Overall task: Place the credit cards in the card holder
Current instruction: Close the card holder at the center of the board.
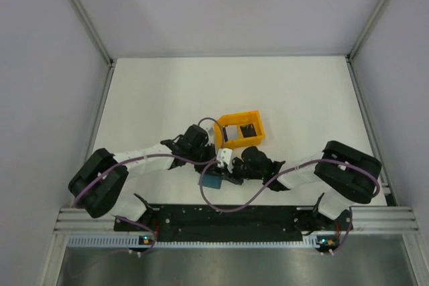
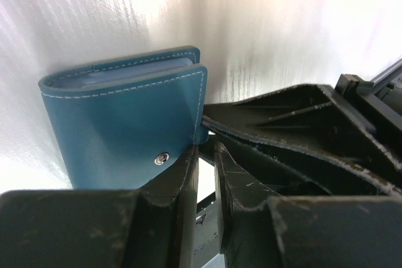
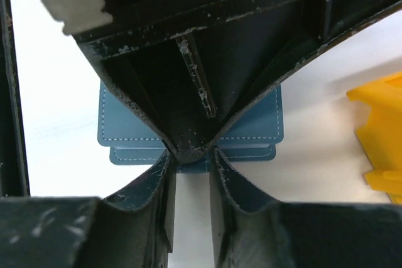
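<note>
The white counter (image 1: 301, 98) fills most of the top view. The left arm (image 1: 141, 160) reaches in from the lower left and the right arm (image 1: 301, 173) from the lower right. They meet at lower centre, just below the orange tray (image 1: 260, 130). Two flat shapes lie in the tray, one pale (image 1: 233, 130) and one dark (image 1: 249, 130). They are too small to tell whether they are cards.

The left pincer (image 2: 205, 152) shows only a narrow gap between its fingers. Its tips sit at the lower right corner of the holder (image 2: 119, 136). I cannot tell whether it grips that corner or only touches it. In its wrist view the teal holder fills the left middle of the frame. Its open edge faces the top of the frame, and clear sleeves show between the two stitched leaves.

The right pincer (image 3: 191, 158) is also narrow, and white counter shows through the slit between its fingers. A sliver of blue sits at its tips, where the left pincer comes down from the top of the frame. I cannot tell whether anything is pinched there. Behind both pincers the holder spreads across mid-frame, and the tray is at the right edge.

In the top view the holder lies on the counter under the two pincers, below and left of the tray.

A small metal snap (image 2: 162, 159) sits near the holder's lower right corner, just beside the left pincer's finger (image 2: 182, 186).
</note>
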